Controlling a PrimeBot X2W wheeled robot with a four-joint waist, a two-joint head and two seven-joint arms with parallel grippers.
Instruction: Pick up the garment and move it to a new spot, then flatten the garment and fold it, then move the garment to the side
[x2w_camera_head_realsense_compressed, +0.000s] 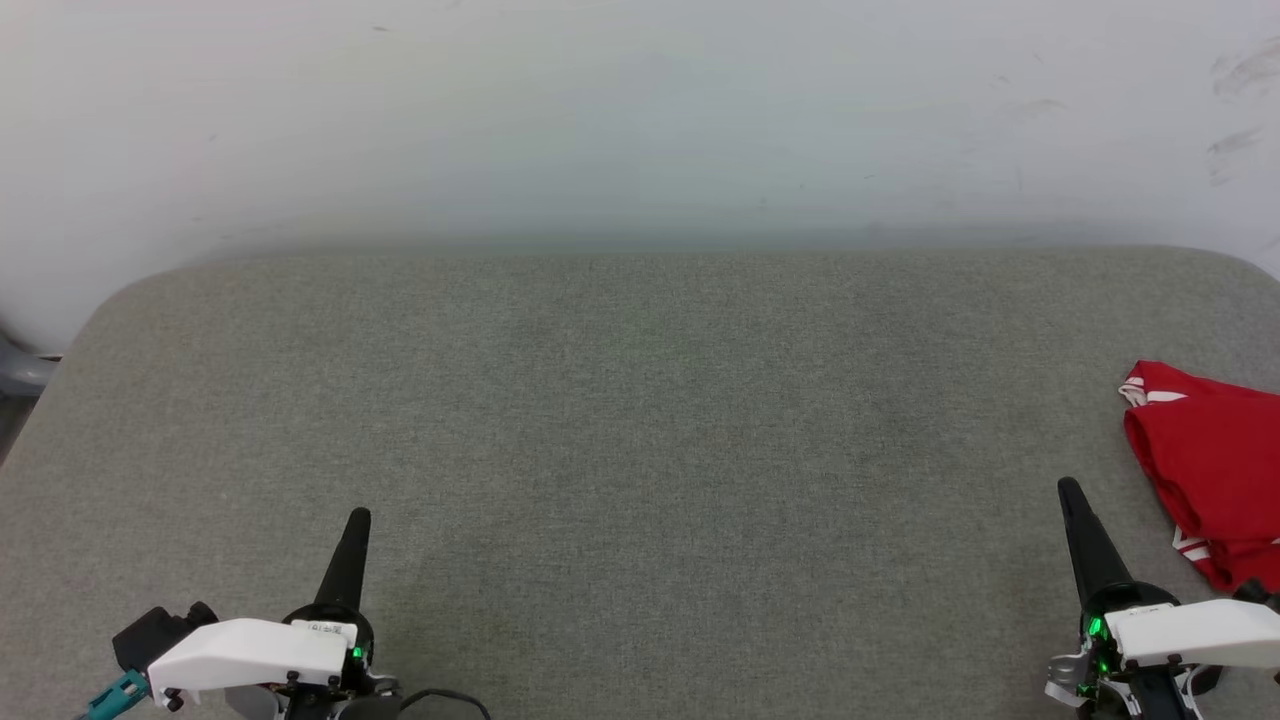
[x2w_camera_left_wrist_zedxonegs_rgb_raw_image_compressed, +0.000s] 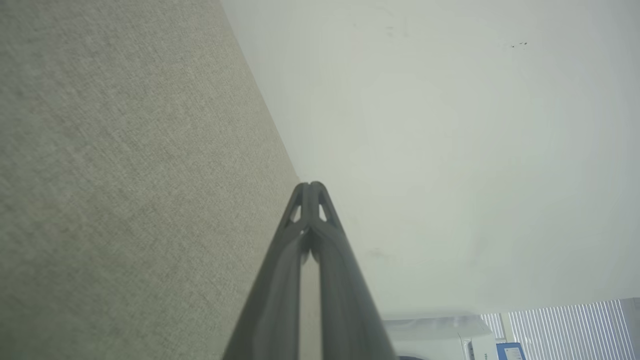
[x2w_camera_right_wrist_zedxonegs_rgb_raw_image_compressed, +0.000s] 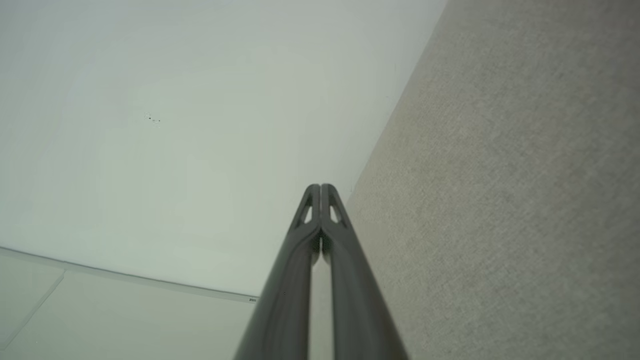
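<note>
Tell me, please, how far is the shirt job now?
The job looks done: the red jersey lies folded at the right edge of the grey fabric table, partly out of frame. Nothing in hand: left pincer and right pincer are shut and empty. Probably left: nothing.

Place: plain indoor test room or lab rather than a home.
Work surface: wide table covered in grey woven fabric, with rounded corners (x2w_camera_head_realsense_compressed: 640, 420), far edge meeting the wall.
Wall: flat off-white painted wall (x2w_camera_head_realsense_compressed: 640, 120), smudged with dark scuff marks (x2w_camera_head_realsense_compressed: 1235, 75) at the upper right.
Window: white slatted blinds (x2w_camera_left_wrist_zedxonegs_rgb_raw_image_compressed: 565, 327), office-style, low in the left wrist view.
Equipment: white boxy machine casing (x2w_camera_left_wrist_zedxonegs_rgb_raw_image_compressed: 440, 340) just beside the blinds, with a small blue-and-white panel (x2w_camera_left_wrist_zedxonegs_rgb_raw_image_compressed: 507, 350); too blurred to identify.
Finish: straight pale seam (x2w_camera_right_wrist_zedxonegs_rgb_raw_image_compressed: 125, 277) between two smooth, light surfaces in the right wrist view.
Lighting: even and cool, casting soft shadows.
</note>
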